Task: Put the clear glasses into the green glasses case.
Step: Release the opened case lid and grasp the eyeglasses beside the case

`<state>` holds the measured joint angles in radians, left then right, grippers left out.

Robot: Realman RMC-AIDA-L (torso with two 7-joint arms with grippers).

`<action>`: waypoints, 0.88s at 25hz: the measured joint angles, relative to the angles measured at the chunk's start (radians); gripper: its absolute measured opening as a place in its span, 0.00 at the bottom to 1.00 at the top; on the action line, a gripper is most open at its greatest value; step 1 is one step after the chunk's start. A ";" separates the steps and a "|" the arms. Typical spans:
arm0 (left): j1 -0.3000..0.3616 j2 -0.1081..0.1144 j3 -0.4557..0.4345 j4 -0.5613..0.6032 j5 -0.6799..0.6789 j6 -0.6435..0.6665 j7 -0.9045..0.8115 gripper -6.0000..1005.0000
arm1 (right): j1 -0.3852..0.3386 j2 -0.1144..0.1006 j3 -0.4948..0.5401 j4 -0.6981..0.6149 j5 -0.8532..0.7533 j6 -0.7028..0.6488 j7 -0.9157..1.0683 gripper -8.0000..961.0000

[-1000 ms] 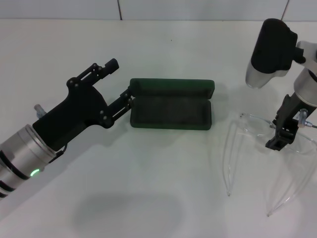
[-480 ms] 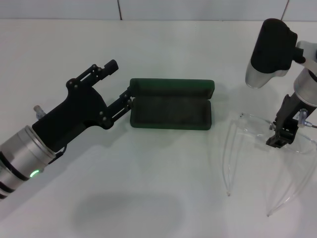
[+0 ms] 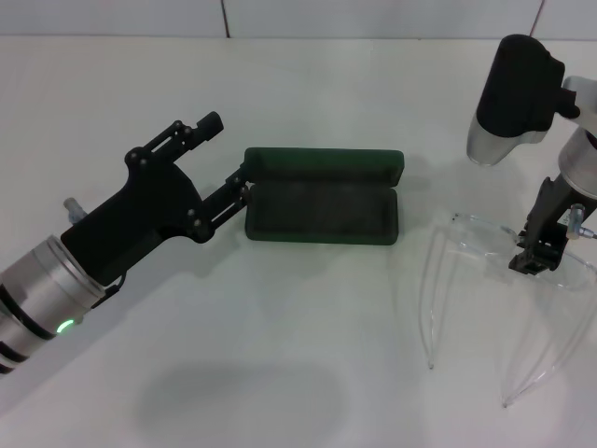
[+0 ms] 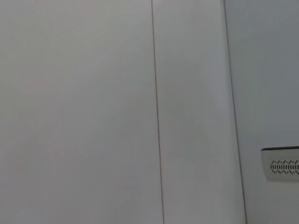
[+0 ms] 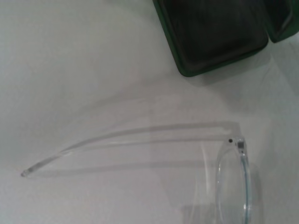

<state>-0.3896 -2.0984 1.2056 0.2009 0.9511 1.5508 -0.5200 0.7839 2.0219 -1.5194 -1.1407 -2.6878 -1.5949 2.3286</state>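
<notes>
The white desk (image 3: pixel 308 317) carries everything. My left arm reaches in from the near left, and my left gripper (image 3: pixel 222 154) sits with its fingers spread apart, one of them overlapping the left end of the green glasses case (image 3: pixel 322 210) in the head view, but not touching it. The case lies open in the middle of the desk, lid tipped back, its dark lining showing and nothing inside it.

My right arm hangs over the right side of the desk, and my right gripper (image 3: pixel 535 258) is down on the front of the clear glasses (image 3: pixel 485 280), near the bridge. Its fingers are still drawing together around the frame, so I judge I have no pinch on it yet. The glasses seem to rest on the desk, well to the right of the case.

So I judge the task barely begun: case ready, glasses about to be gripped, but the carry across and the placing are all left.

The glasses are fully transparent, with arms unfolded, long, thin and curving toward the near edge. Unfolded, they may not fit the case.
</notes>
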 joint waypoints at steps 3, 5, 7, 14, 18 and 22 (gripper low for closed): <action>-0.001 0.000 0.000 0.000 0.000 0.000 0.000 0.65 | 0.000 0.000 0.002 0.000 0.000 0.000 0.000 0.29; -0.002 0.000 0.000 0.000 0.000 0.000 0.000 0.65 | 0.000 0.001 0.000 0.000 0.000 -0.001 0.001 0.29; -0.003 0.000 0.000 0.000 0.000 0.000 0.000 0.65 | -0.001 0.001 -0.001 0.000 -0.001 0.000 0.001 0.29; -0.003 0.000 0.000 0.000 0.000 0.000 0.000 0.65 | -0.004 0.001 -0.002 -0.004 0.000 0.010 -0.001 0.29; -0.002 0.000 0.000 0.000 0.000 -0.001 0.000 0.64 | -0.008 0.001 -0.001 -0.008 0.002 0.018 -0.005 0.22; -0.001 0.000 0.000 0.000 0.000 -0.001 0.000 0.64 | -0.008 0.001 -0.003 -0.003 0.004 0.025 -0.006 0.17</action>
<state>-0.3907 -2.0984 1.2056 0.2009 0.9511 1.5495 -0.5200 0.7757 2.0233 -1.5228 -1.1439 -2.6836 -1.5701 2.3228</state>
